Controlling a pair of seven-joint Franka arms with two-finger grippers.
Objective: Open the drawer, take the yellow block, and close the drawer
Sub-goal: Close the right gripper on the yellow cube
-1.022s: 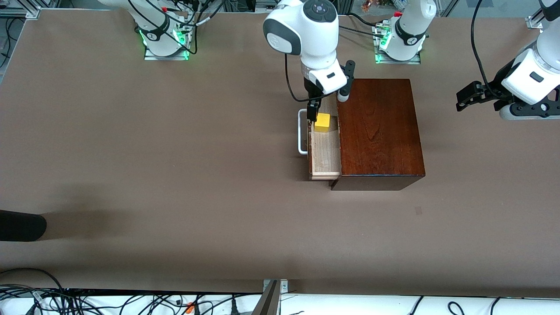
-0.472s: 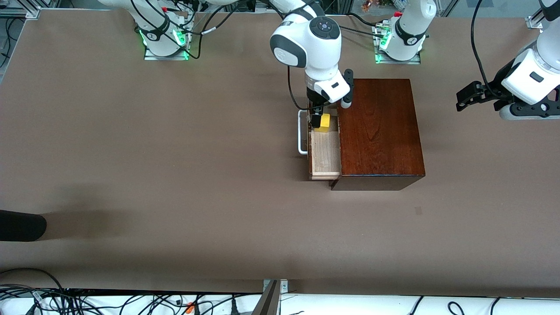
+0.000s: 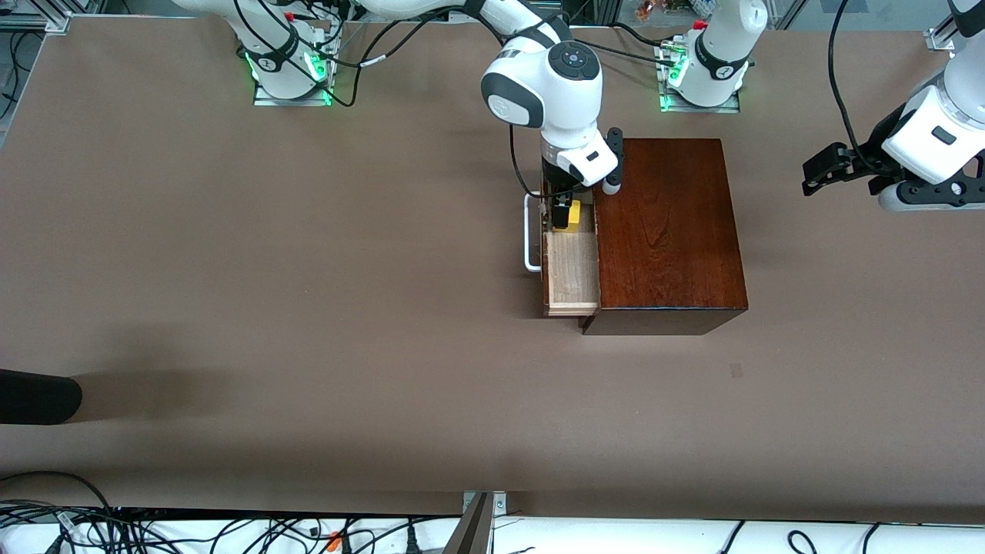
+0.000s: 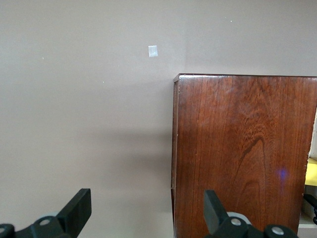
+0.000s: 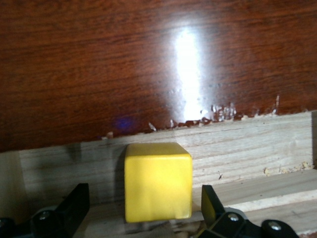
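The dark reddish-brown wooden box (image 3: pixel 669 231) stands mid-table with its drawer (image 3: pixel 571 269) pulled out toward the right arm's end, white handle (image 3: pixel 529 231) leading. The yellow block (image 3: pixel 574 216) sits in the drawer's pale inside, at the end farther from the front camera. My right gripper (image 3: pixel 565 214) is down in the drawer, open. In the right wrist view the yellow block (image 5: pixel 157 181) stands between the fingers (image 5: pixel 77 198) with a gap on each side. My left gripper (image 3: pixel 809 178) waits open over the table at the left arm's end, facing the box (image 4: pixel 242 158).
A dark rounded object (image 3: pixel 38 396) pokes in at the table edge toward the right arm's end, nearer the front camera. A small pale mark (image 3: pixel 736 370) lies on the brown table near the box. Cables (image 3: pixel 231 531) run along the front edge.
The right gripper has come down into the drawer, so its fingers now stand on either side of the yellow block. The left arm has not moved.
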